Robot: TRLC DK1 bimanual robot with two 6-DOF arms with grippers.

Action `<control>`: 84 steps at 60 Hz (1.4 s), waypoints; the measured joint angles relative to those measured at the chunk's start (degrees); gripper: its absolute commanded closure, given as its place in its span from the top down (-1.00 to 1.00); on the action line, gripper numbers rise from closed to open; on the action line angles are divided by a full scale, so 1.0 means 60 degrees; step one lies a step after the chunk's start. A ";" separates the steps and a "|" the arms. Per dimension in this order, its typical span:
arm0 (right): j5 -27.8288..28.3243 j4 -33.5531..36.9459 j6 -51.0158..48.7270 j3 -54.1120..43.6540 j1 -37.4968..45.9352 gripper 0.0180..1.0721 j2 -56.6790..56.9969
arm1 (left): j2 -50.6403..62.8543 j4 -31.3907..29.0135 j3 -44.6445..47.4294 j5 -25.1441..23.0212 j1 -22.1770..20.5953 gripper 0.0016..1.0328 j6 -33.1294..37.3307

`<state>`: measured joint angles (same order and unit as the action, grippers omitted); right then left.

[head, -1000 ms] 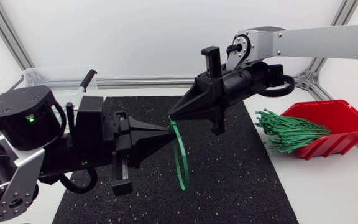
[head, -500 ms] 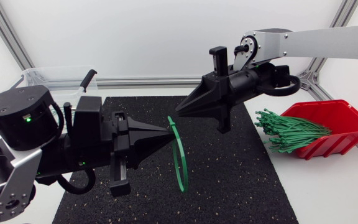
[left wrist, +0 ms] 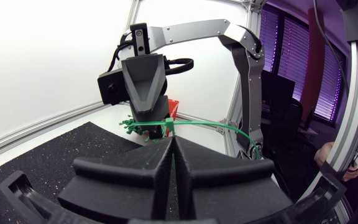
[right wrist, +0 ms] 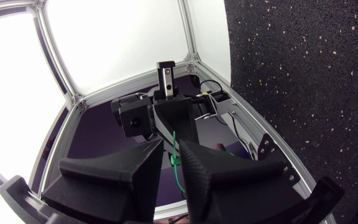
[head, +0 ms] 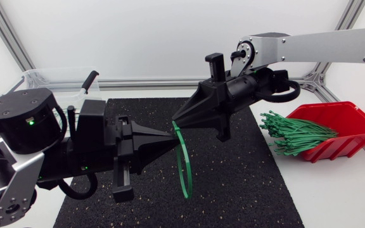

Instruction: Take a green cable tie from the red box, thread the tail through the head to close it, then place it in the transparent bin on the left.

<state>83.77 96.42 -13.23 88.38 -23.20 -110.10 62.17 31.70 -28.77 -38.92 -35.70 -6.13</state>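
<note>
- Left claw (head: 171, 133) clamped the looped green cable tie (head: 184, 166) above the middle of the desk (head: 334, 193).
- Right claw (head: 175, 120) stood slightly parted around the tie's top.

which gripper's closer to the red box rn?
Right. The right gripper meets the green cable tie loop from the side of the red box, over the middle of the mat. The left gripper grips that loop from the opposite side, farther away.
</note>
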 measured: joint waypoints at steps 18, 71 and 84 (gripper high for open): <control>0.0000 0.0004 0.0000 -0.0069 -0.0015 -0.82 0.0004 | 0.0000 -0.0036 -0.0033 0.0000 -0.0018 -0.92 0.0000; -0.0069 0.0153 0.0000 -0.0051 -0.0146 -0.88 -0.0444 | -0.0517 -0.0831 -0.0033 0.0499 -0.0488 -0.92 -0.0004; -0.0029 0.0146 0.0000 -0.0058 -0.0146 -0.88 -0.0616 | -0.0619 -0.0892 -0.0036 0.0415 -0.0590 -0.92 -0.0004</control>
<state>83.59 97.30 -13.23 88.03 -24.08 -113.80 58.46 26.35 -28.99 -36.42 -39.24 -6.15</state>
